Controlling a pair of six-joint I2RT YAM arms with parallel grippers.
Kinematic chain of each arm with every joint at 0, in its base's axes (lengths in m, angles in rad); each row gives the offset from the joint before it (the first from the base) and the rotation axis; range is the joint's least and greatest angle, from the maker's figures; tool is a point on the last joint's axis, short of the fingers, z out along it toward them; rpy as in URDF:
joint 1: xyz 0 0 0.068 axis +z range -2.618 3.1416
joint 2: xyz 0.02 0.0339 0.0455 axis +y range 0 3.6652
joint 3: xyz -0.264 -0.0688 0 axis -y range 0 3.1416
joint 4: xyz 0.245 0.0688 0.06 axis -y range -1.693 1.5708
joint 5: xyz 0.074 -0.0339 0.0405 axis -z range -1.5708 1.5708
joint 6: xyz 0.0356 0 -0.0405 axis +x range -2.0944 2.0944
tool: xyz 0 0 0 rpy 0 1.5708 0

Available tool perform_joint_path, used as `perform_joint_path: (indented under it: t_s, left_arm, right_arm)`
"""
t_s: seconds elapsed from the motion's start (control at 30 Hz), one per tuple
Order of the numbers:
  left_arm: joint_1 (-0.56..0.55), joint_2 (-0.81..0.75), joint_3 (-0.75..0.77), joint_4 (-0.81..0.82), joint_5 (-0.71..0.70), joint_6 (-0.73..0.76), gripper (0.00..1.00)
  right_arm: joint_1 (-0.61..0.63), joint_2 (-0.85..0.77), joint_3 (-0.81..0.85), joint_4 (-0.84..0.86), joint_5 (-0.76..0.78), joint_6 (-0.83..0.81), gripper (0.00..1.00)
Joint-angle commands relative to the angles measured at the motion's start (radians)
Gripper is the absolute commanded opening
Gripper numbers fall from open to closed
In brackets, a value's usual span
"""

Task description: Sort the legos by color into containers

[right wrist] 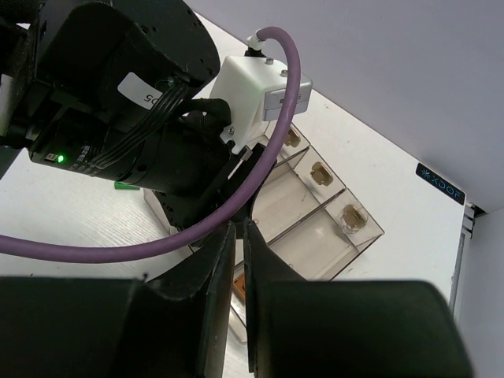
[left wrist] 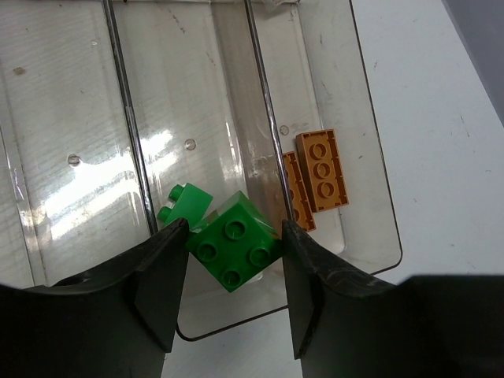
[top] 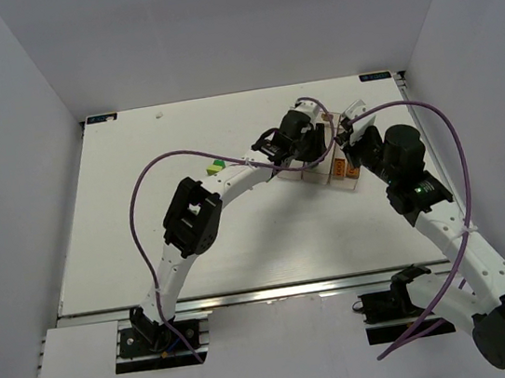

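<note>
Jaws of the left gripper (left wrist: 234, 236) clamp a dark green brick (left wrist: 235, 250) by its corners above the middle bin (left wrist: 197, 94), those of the right gripper (right wrist: 239, 236) stand barely parted and empty, and a skewed release may tip the brick over the divider (left wrist: 264, 118) onto the orange bricks (left wrist: 323, 169).

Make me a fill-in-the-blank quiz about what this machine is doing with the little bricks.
1. Between the fingers of the left end effector sits a lego coloured dark ____.
2. The clear container below it is split into ____ compartments.
3. In the left wrist view, ____ orange legos lie in the end compartment.

Missing words: green; three; two.
</note>
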Motion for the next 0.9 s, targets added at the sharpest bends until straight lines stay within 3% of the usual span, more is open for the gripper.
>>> perform_joint_path:
  t_s: [0.0, 0.17, 0.57, 0.73, 0.83, 0.87]
  left_arm:
    - [-0.004, -0.086, -0.01, -0.005, -0.018, 0.002, 0.59]
    - [-0.006, -0.122, -0.033, -0.014, -0.021, 0.008, 0.65]
    - [0.014, -0.273, -0.157, -0.046, -0.073, 0.059, 0.69]
    - [0.08, -0.497, -0.384, -0.065, -0.079, 0.048, 0.71]
    - [0.149, -0.637, -0.591, -0.019, -0.039, 0.022, 0.73]
    - [0.184, -0.733, -0.639, -0.011, -0.023, 0.016, 0.76]
  right_arm:
    - [0.006, 0.002, -0.004, 0.044, -0.016, -0.01, 0.16]
    - [0.005, 0.002, -0.004, 0.044, -0.014, -0.01, 0.18]
    - [0.0, 0.011, -0.004, 0.038, -0.027, -0.016, 0.2]
    - [0.0, 0.031, 0.005, 0.017, -0.069, -0.03, 0.25]
    - [0.0, 0.053, 0.008, 0.0, -0.112, -0.041, 0.37]
    - [0.0, 0.06, 0.011, -0.006, -0.126, -0.042, 0.46]
